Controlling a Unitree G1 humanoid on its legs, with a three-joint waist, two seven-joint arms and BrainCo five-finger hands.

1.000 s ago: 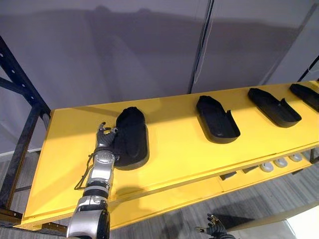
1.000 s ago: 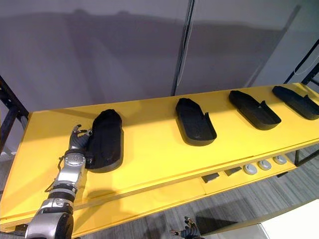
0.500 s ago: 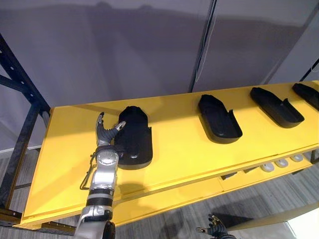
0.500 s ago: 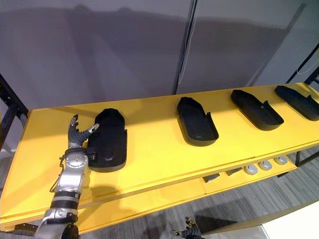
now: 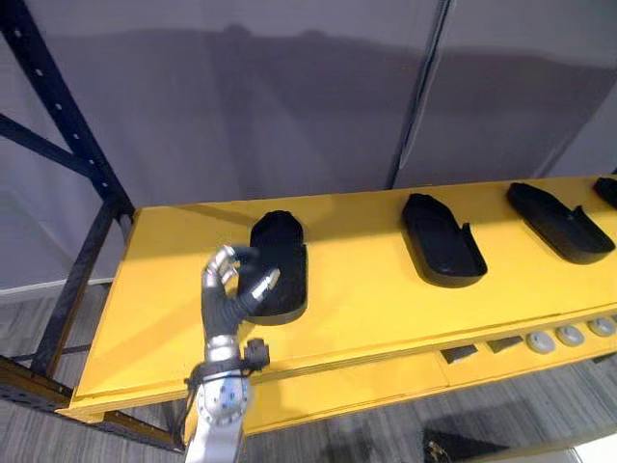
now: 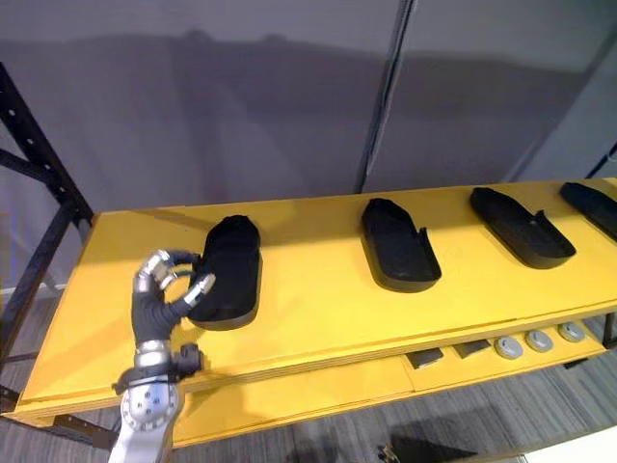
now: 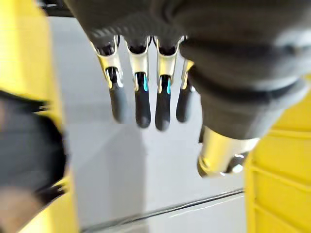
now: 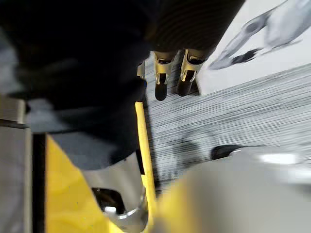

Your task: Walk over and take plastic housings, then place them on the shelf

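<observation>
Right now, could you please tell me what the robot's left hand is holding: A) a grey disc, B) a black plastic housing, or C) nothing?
C: the left hand has relaxed fingers with nothing in them, while the nearest housing lies flat on the yellow shelf.

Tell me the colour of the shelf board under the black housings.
The shelf board is bright yellow; it shows best in the right eye view.

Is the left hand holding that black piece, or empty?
Empty: the left hand is open, fingers relaxed; the black piece lies on the shelf.
</observation>
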